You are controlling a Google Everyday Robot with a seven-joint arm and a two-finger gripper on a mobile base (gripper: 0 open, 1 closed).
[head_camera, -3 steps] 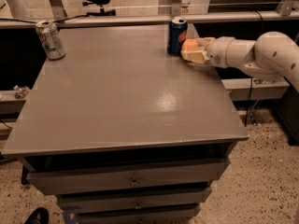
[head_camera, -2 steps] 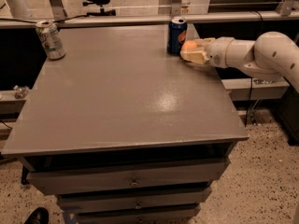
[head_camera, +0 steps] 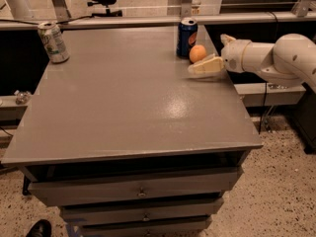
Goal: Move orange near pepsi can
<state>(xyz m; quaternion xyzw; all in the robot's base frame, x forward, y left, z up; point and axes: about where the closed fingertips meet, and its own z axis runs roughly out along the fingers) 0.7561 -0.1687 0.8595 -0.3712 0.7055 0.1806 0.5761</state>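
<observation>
The orange (head_camera: 198, 53) sits on the counter (head_camera: 133, 107) up by the far right corner, just beside the pepsi can (head_camera: 187, 37), right of its base and almost touching it. The hand (head_camera: 203, 66) reaches in over the right edge, lying low at the fruit's near side. It is spread wide open, not pinching the orange.

By my reading the placing step is about finished, since the fruit is as close to the can as the task asks. The next move calls for a straight pull-out toward the right edge. A round, smooth-skinned fruit rolls at a nudge, and the tall, thin-walled can tips easily.

The counter is flat grey with a dull sheen. A silver-green can (head_camera: 53, 42) stands well apart at the far left corner.
</observation>
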